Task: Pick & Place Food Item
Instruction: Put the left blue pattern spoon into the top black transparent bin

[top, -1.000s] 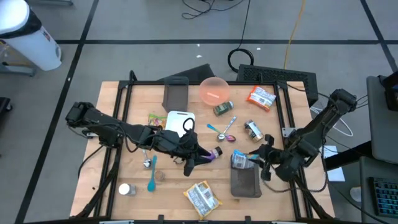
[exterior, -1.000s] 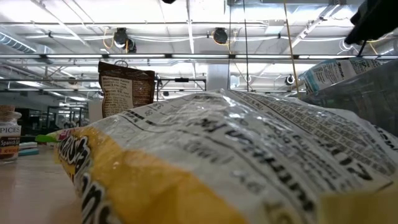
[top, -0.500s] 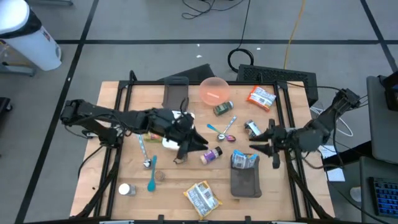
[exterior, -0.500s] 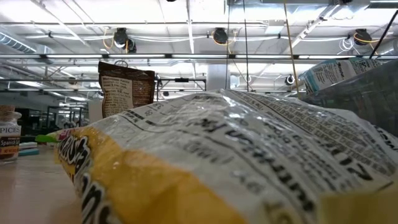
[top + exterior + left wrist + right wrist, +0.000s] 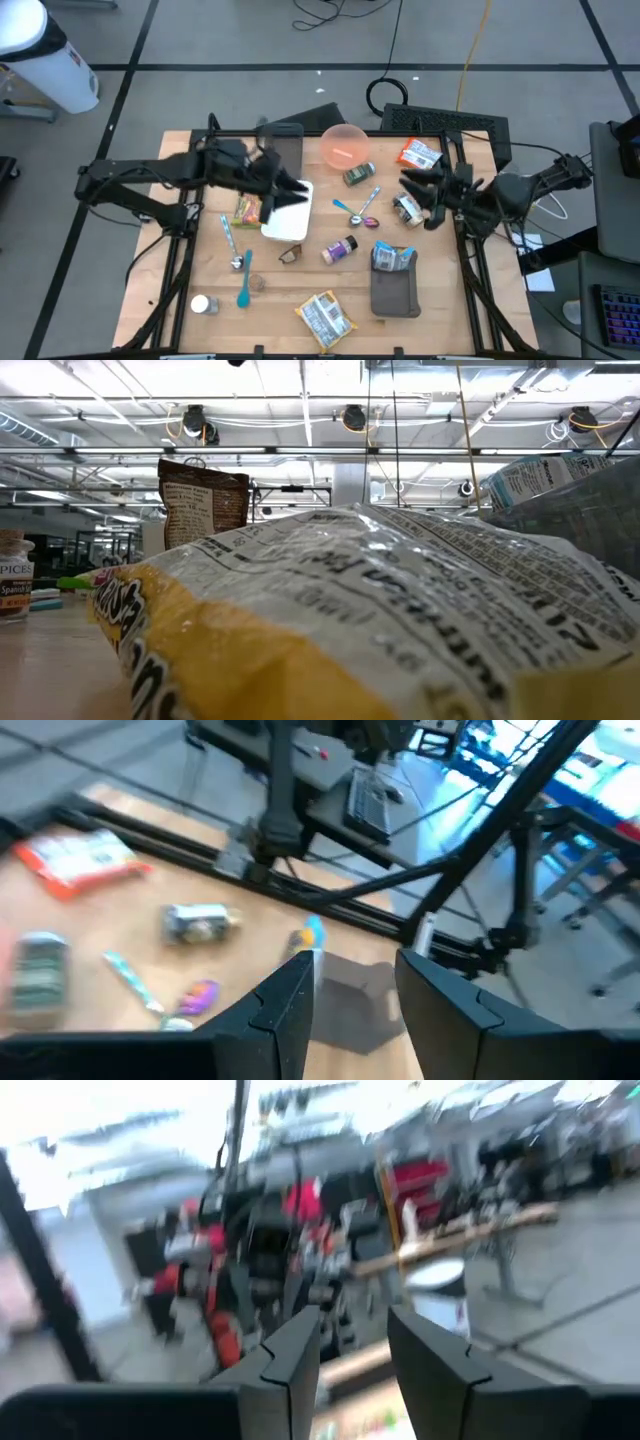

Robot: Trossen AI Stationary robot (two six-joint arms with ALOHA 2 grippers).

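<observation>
On the wooden desk (image 5: 200,270), a salt shaker (image 5: 202,304) and a teal spatula (image 5: 243,283) are lying at the near left. The left tool (image 5: 290,192) is hovering over the white cutting board (image 5: 287,213), its two fingers (image 5: 285,1005) standing apart with nothing between them. A yellow snack bag (image 5: 325,317) is resting at the near edge, a spice bottle (image 5: 340,248) mid-desk and a pink bowl (image 5: 345,146) at the far side. The right tool (image 5: 418,193) is hanging beside a tin can (image 5: 405,208), released and empty; the orange food packet (image 5: 420,157) is lying at the far right.
</observation>
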